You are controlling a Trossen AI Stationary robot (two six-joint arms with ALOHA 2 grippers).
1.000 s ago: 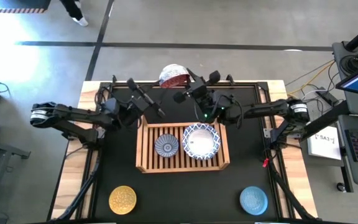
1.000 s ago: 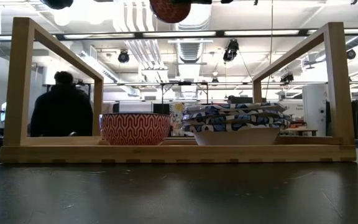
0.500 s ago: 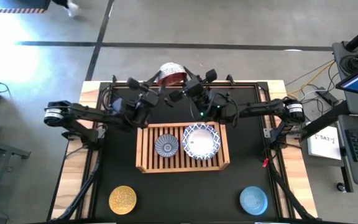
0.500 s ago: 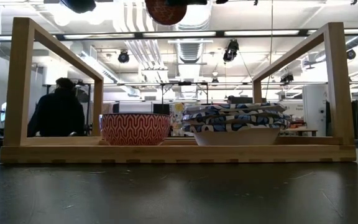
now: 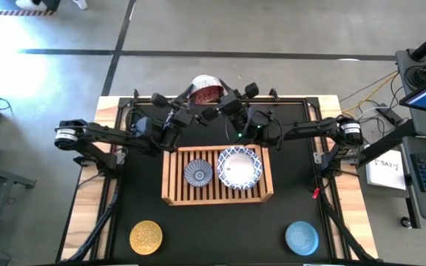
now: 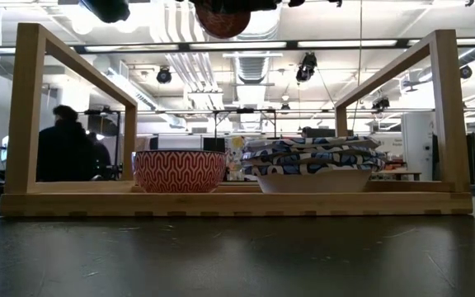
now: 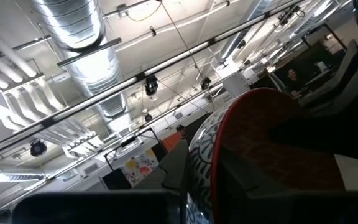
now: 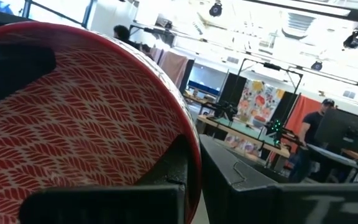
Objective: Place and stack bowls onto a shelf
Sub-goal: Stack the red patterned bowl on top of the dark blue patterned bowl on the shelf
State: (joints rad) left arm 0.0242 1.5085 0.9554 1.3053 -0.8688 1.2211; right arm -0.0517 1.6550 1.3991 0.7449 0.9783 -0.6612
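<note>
While the right gripper [image 5: 214, 101] holds the red bowl [image 5: 206, 89] high above the counter's [image 5: 220, 229] far edge, its fingers clamped over the rim as the right wrist view shows, the left arm has swung in from the left over the last second. Left gripper [image 5: 186, 111] now sits just beside the same bowl, opposite the right one. The left wrist view shows the bowl's red rim and patterned outside close up; whether the left fingers are apart or closed on it, cannot tell.

In the low view the bowl [image 6: 224, 16] has hardly moved, hanging near the top of the picture.

On the shelf [image 5: 170, 174], nothing changed: one smaller bowl with a red zigzag outside [image 6: 180, 170] on the left, the stack of blue-rimmed white bowls [image 5: 239, 167] touching nothing beside it, on the right.

Yellow bowl [image 5: 146, 236] and light blue bowl [image 5: 302, 237] sit untouched at the near corners of the counter.

Judgement: looks like a handover or two-arm regrasp in mid-air, before the red bowl goes down onto the smaller bowl. Three bowls not yet shelved.
</note>
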